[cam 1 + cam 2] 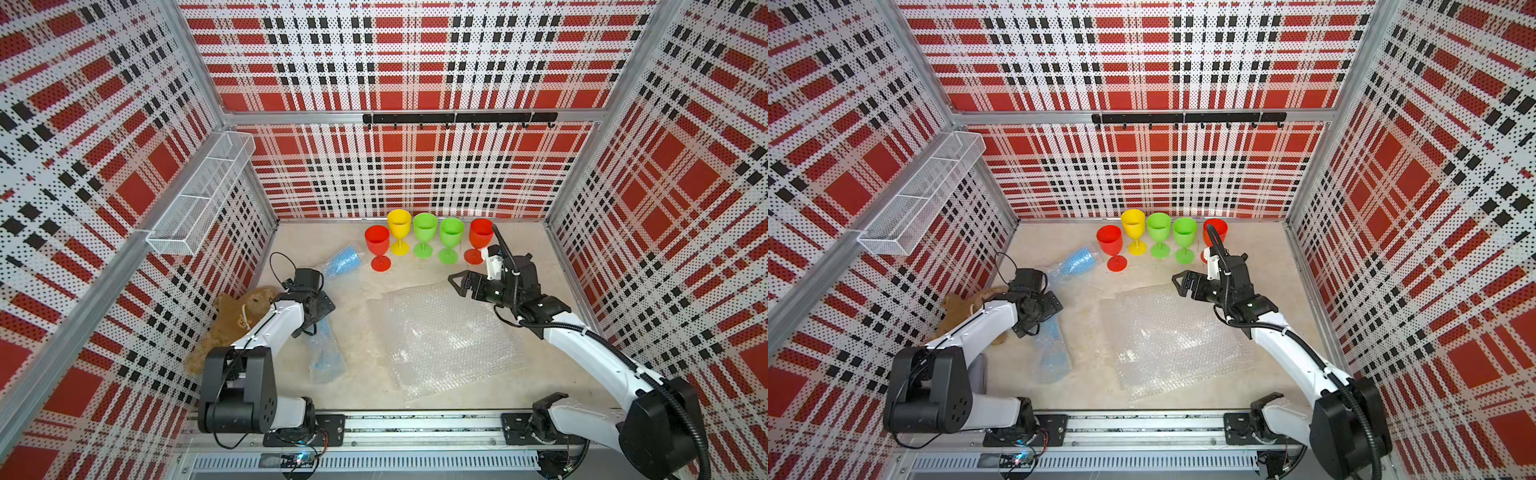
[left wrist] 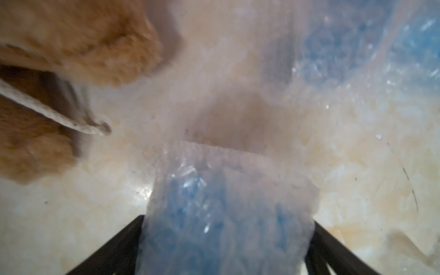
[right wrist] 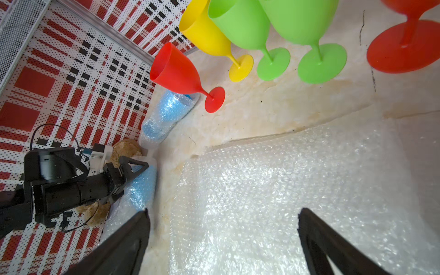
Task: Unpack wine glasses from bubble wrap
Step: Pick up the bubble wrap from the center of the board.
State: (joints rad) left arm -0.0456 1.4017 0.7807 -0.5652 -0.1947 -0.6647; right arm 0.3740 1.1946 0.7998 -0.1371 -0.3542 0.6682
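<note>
The left tool (image 2: 228,219) stood open astride a wrapped blue glass (image 1: 323,359), the right tool (image 3: 223,212) open too; pinching loose wrap (image 2: 214,157) alone should free it cleanly.

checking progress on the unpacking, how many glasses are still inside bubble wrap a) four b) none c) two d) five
c: only the far blue glass and the near blue glass lie inside bubble wrap; the other five stand bare in a row.
</note>
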